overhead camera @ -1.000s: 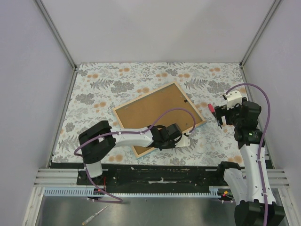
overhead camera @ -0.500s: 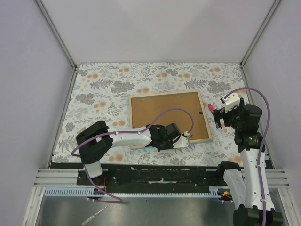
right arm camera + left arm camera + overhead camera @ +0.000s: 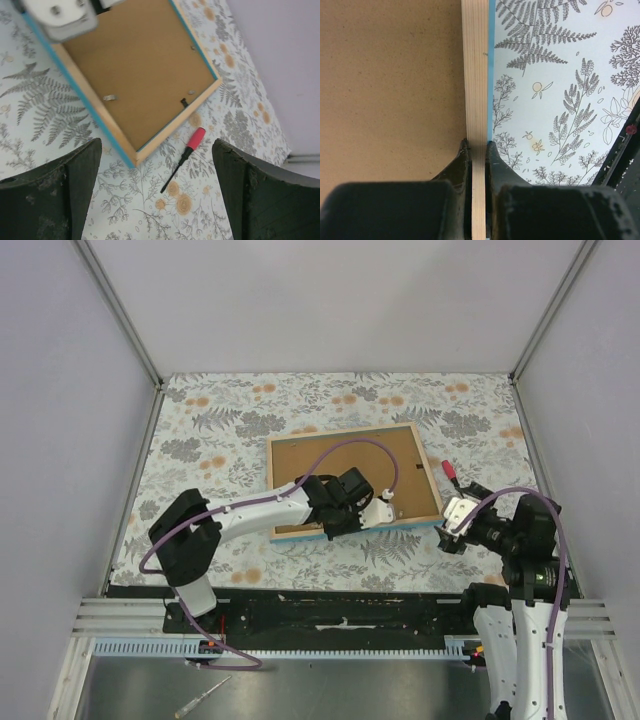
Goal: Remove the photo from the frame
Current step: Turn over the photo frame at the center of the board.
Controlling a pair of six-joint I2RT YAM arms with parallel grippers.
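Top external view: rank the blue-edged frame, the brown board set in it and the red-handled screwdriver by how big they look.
Largest to smallest:
1. the frame: lying back up, its border runs all round the board.
2. the brown board: only slightly smaller, partly covered.
3. the screwdriver: far smaller, beside the frame's right edge.

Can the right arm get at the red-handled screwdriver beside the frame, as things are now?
Probably yes. The right pincer stands open close to the screwdriver, which lies uncovered and apart from the frame. Nothing appears to lie between them.

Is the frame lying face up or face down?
Face down: the frame shows its wooden back and brown board upward.
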